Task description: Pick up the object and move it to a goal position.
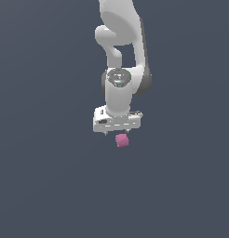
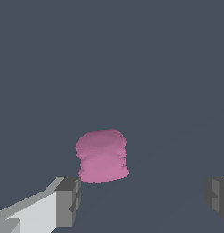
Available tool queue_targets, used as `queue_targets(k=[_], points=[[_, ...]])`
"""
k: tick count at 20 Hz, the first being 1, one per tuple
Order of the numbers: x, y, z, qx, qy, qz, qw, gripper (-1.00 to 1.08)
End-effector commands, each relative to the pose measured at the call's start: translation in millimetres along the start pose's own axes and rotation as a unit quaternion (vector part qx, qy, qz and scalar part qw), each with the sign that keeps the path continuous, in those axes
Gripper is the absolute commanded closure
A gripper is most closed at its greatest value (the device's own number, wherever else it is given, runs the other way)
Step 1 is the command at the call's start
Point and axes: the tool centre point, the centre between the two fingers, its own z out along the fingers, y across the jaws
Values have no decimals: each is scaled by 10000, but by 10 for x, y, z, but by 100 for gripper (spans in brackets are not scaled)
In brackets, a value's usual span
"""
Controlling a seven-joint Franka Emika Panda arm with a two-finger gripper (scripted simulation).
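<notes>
**Surfaces & finishes**

Arm (image 1: pixel 120 93): smooth white shell, looks like moulded plastic w/ a soft satin sheen; darker grey panel down its side on the exterior view's right. Joint cap (image 1: pixel 118 76) is glossy, chrome-like, w/ bright highlights.

Gripper (image 1: pixel 117 132): white body, same smooth plastic look, flat faces, crisp edges. Fingers (image 2: pixel 67 200) have dark grey matt tips, blocky & faceted, no shine; one joins a pale matt white-grey bar.

Blob (image 2: pixel 102 155): pink-magenta, matt, no gloss. Surface lumpy & rippled w/ soft ridges across its side, looks like foam or clay; exact material can't be told.

Ground (image 2: pixel 132 68): plain slate-grey, matt, uniform, no texture or grain visible.
</notes>
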Motion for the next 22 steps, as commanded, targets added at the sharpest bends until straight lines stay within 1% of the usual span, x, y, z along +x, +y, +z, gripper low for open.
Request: queue_targets(k=[1, 4, 7, 13, 22], points=[[-23, -145, 176, 34, -33, -249, 9997, -92], [-46, -257, 309, 64, -58, -438, 9990, -92], [-58, -309, 369, 79, -68, -524, 9986, -92], [-61, -302, 413, 77, -73, -503, 9987, -92], [-78, -319, 808, 81, -70, -527, 9986, -92]])
